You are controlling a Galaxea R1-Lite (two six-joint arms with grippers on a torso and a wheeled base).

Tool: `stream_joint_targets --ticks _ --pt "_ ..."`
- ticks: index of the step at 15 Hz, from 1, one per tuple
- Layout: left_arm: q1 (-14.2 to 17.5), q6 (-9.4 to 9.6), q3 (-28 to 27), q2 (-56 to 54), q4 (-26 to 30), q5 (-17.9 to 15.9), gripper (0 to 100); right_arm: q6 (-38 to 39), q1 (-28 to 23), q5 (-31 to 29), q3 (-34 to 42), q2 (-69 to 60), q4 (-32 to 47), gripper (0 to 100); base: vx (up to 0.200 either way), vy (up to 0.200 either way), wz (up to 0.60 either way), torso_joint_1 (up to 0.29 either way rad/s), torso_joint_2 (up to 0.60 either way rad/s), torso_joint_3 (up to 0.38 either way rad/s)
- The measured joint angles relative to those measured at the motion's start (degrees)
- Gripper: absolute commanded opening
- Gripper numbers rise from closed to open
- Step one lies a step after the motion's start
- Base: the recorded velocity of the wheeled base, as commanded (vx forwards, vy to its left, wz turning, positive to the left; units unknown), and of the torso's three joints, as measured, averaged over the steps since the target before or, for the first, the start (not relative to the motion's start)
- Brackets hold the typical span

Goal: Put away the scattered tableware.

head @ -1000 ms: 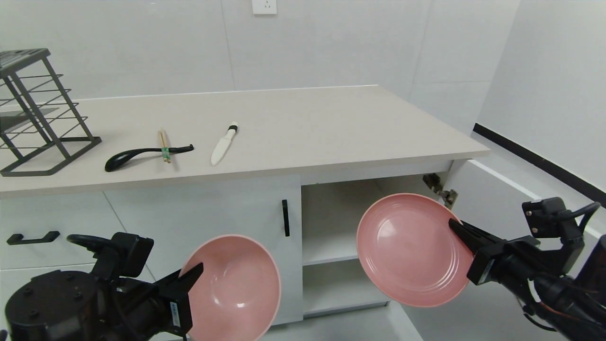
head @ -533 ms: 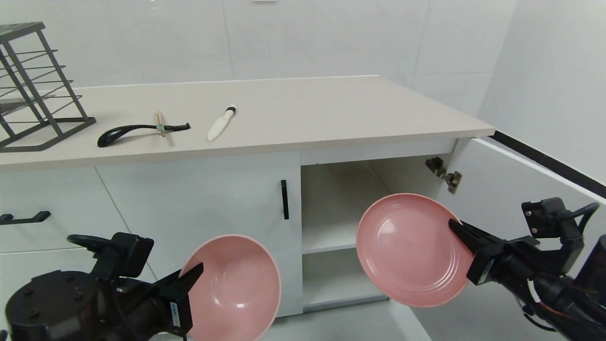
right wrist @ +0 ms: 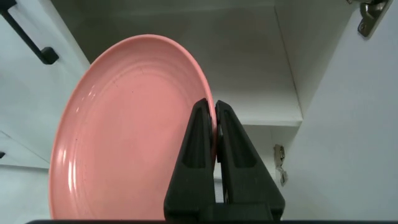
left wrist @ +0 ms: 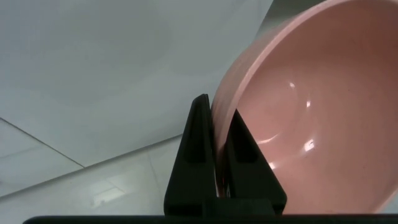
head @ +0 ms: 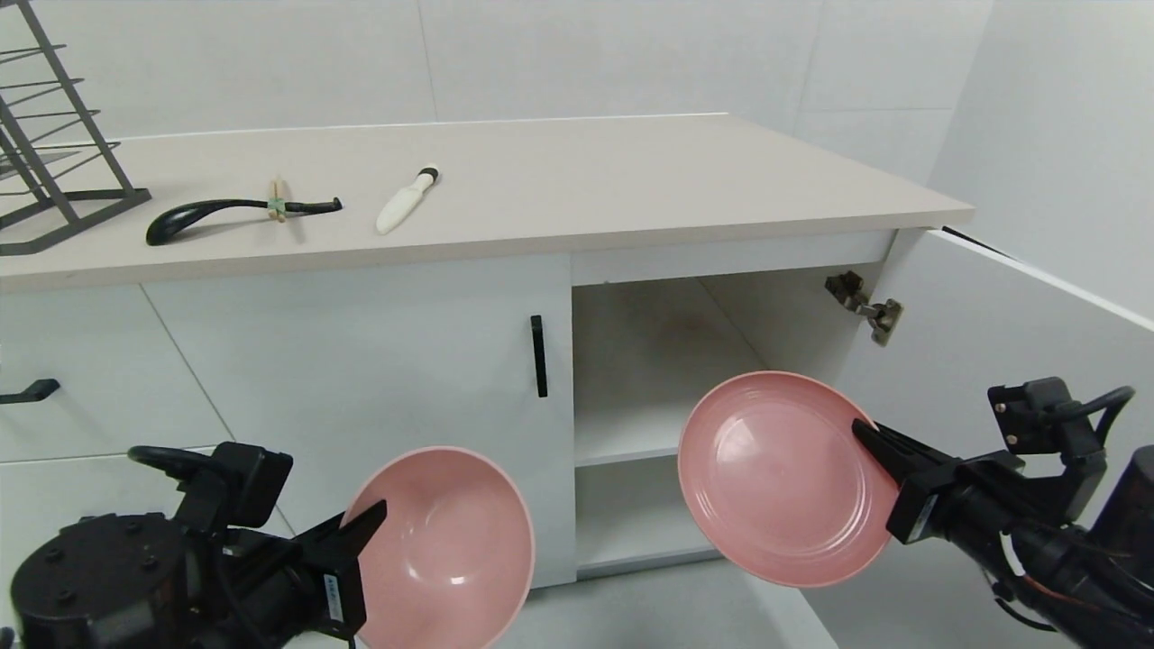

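Head view, left side: the left gripper [head: 365, 532] sits low, clamped on the rim of the pink bowl [head: 451, 550]; the bowl stands on edge with its hollow showing, in front of the closed cupboard door [head: 379, 361].
Head view, right side: the right gripper [head: 865, 437] pinches the rim of the pink plate [head: 775, 478]; the plate is tipped up on edge, in front of the open cupboard compartment, near its shelf [head: 631, 442]; the open door [head: 992, 351] stands just behind the arm.
Head view, desk [head: 586, 189]: a black ladle [head: 207, 212] lies with chopsticks [head: 277, 200] crossing its handle; a white knife [head: 403, 200] lies near them; a wire rack [head: 45, 162] stands at the far left.
Left wrist view: both fingers are closed narrow on the bowl's rim, one inside, one outside; pale floor lies beyond.
Right wrist view: the fingers grip the plate's edge front and back; the compartment's shelf lies beyond the plate.
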Motion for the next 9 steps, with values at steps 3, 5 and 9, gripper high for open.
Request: stream_joint_targets --ticks 3,5,9 --pt "-0.15 0.06 0.00 -0.02 1.39 0.02 0 0.22 -0.13 0.04 0.05 -0.15 0.02 0 0.200 0.000 0.00 -0.004 0.01 0.041" --pt "-0.17 0.09 0.00 -0.05 3.94 0.00 0 0.22 -0.29 0.06 0.05 -0.30 0.00 0 0.200 0.000 0.00 0.002 0.00 0.039" --pt "-0.22 0.09 0.00 -1.48 4.19 0.05 0 0.13 -0.52 0.01 0.05 0.41 0.06 0 0.000 0.000 0.00 0.000 0.00 0.000"
